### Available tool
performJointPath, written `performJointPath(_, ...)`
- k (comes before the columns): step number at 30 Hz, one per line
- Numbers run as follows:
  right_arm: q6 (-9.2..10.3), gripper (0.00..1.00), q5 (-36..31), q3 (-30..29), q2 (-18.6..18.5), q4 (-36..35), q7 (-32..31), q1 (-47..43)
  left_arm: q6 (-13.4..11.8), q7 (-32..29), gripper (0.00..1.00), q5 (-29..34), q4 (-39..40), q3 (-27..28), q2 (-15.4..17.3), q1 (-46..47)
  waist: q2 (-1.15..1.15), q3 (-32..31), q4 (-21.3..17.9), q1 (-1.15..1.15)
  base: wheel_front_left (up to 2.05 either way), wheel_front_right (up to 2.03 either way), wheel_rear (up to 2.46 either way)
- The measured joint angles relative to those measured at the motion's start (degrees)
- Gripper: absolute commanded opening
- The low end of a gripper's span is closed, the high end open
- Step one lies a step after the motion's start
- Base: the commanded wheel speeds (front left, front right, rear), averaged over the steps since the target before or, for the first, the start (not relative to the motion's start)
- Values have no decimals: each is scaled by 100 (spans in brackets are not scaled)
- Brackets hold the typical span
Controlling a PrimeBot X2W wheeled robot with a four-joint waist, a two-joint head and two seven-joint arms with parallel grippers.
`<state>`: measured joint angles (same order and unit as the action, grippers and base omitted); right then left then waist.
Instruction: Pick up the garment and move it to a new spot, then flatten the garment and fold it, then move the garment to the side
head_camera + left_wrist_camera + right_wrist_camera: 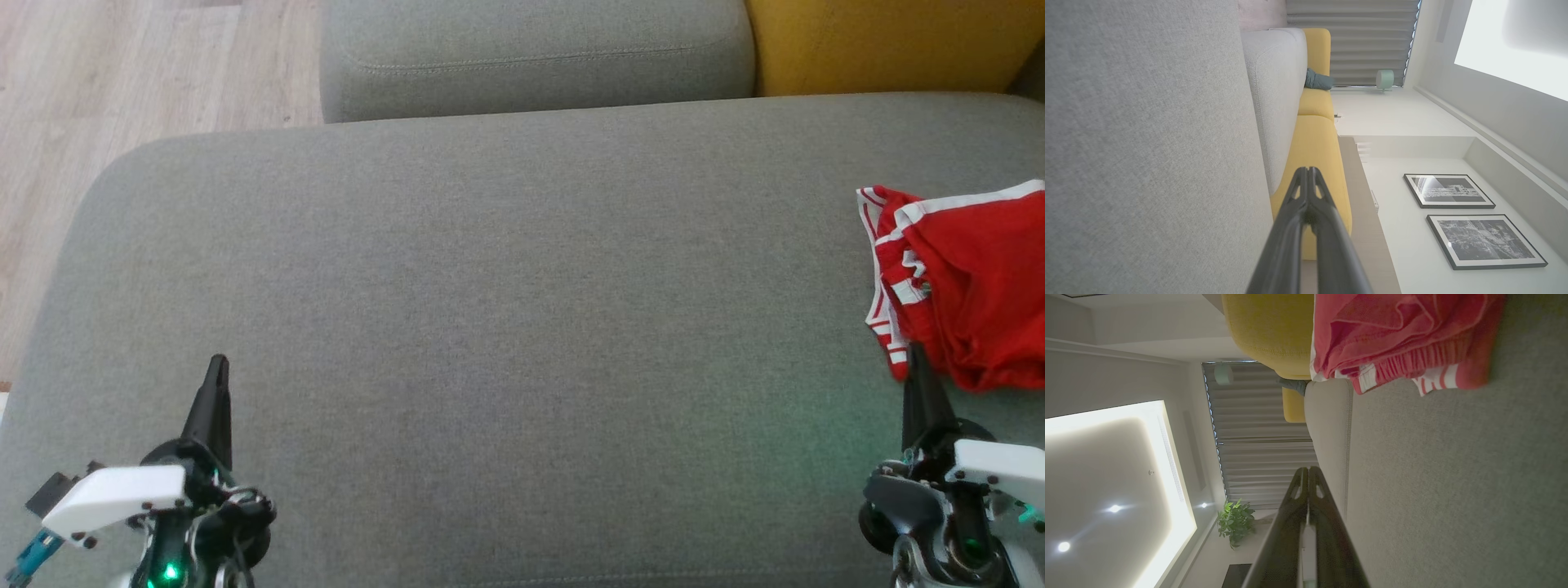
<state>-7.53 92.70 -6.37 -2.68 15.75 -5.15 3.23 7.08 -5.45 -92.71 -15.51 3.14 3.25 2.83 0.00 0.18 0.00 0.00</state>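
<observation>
A red garment (971, 278) with white trim lies folded at the right edge of the grey sofa seat (506, 310); the right wrist view shows the garment (1396, 335) along its top, ahead of the fingers. My right gripper (916, 353) is shut with nothing in it, its tip just at the garment's near hem. In its own view the right gripper (1307, 470) has its fingers pressed together. My left gripper (219, 363) hovers over the seat's near left, shut and holding nothing, and its wrist view shows the left gripper (1306, 170) tips closed.
A grey back cushion (535, 53) and a yellow cushion (890, 41) stand behind the seat. Wooden floor (122, 90) lies off the seat's left edge. The wide middle of the seat is bare fabric.
</observation>
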Motion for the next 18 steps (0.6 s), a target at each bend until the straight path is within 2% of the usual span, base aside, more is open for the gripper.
performJointPath(18, 0, 0, 0, -30, 1, 3, -43, 0, 0, -2, 0, 1, -2, 77, -12, 0, 0, 0, 0, 0, 0, 0, 0)
